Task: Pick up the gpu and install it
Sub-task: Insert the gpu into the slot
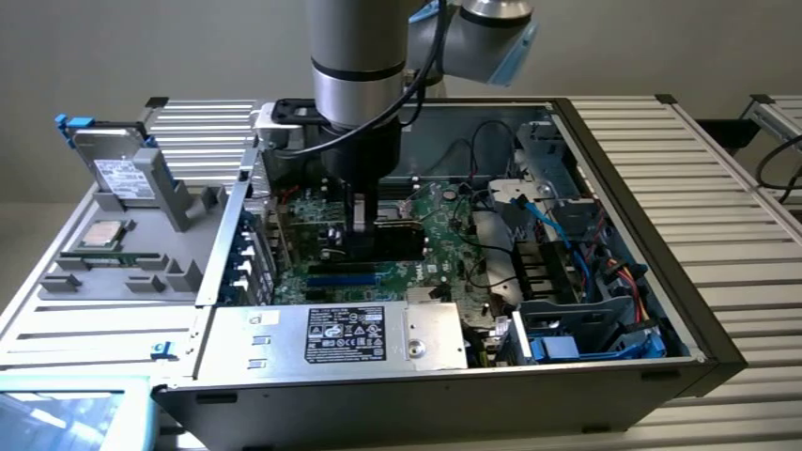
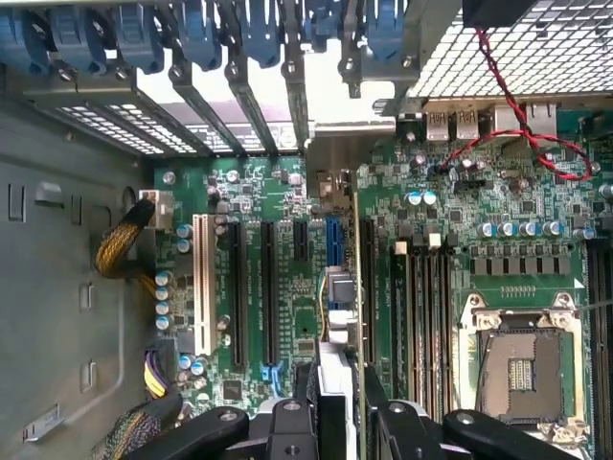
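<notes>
— gpu [image 2: 337, 374] position, please: where is it against the motherboard [image 2: 268, 192]?
— directly over it, standing on edge inside the open computer case [image 1: 439, 404]. the wrist view looks down along its upper edge. the card runs across the motherboard toward the blue clips [image 2: 201, 34] at the motherboard's rear edge, between the blue slot [image 2: 333, 240] and the long black memory slots [image 2: 421, 316].
— and the jaws?
— pressed in on the card, one against each face, pinching that upper edge. the card fills the gap between them.
— seated in the motherboard?
— cannot tell; the lower edge is hidden under the card itself.
— what does the exterior view add?
— the arm [image 1: 357, 56] reaches straight down to the motherboard, jaws low over the half of it nearest the case's rear wall.
— anything else close by?
— the empty cpu socket [image 2: 522, 369] lies on the motherboard beyond the memory slots, apart from the card. a white slot [image 2: 200, 278] lies on the motherboard past the blue one, farther from the card.
</notes>
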Tool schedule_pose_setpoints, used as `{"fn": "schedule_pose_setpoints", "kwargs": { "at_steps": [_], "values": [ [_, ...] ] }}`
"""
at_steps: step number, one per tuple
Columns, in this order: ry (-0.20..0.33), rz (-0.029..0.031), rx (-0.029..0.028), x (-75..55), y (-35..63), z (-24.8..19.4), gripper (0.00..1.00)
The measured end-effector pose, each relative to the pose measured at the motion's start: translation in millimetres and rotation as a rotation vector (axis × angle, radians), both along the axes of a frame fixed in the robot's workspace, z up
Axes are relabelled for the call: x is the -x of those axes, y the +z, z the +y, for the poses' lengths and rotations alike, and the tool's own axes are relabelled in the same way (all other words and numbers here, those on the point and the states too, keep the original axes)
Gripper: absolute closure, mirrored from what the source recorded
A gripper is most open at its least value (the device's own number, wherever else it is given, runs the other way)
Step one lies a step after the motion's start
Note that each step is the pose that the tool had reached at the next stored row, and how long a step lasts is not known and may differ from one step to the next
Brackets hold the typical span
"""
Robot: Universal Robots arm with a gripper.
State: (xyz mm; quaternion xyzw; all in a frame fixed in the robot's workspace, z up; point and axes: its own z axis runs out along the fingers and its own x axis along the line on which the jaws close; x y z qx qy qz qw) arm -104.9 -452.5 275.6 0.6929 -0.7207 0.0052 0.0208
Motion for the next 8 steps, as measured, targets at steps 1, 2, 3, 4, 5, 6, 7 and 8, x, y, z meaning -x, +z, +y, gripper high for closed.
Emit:
{"fn": "schedule_pose_setpoints", "kwargs": {
  "at_steps": [1, 2, 3, 4, 5, 6, 7, 8],
  "values": [
    [0.000, -0.0006, 0.0105, 1.6, -0.1, 0.0, 0.71],
    [0.000, -0.0008, 0.0205, 4.1, -0.5, 0.0, 0.71],
    [0.000, -0.0007, 0.0274, 6.4, -0.9, 0.1, 0.71],
    [0.000, -0.0003, 0.0286, 8.0, -0.8, 0.0, 0.71],
    [0.000, 0.0005, 0.0285, 9.0, -1.6, 0.1, 0.71],
    [0.000, 0.0006, 0.0284, 10.0, -3.5, 0.1, 0.71],
    [0.000, 0.0007, 0.0284, 10.6, -5.3, 0.1, 0.71],
    [0.000, 0.0007, 0.0284, 11.5, -7.0, 0.1, 0.71]
  ]
}}
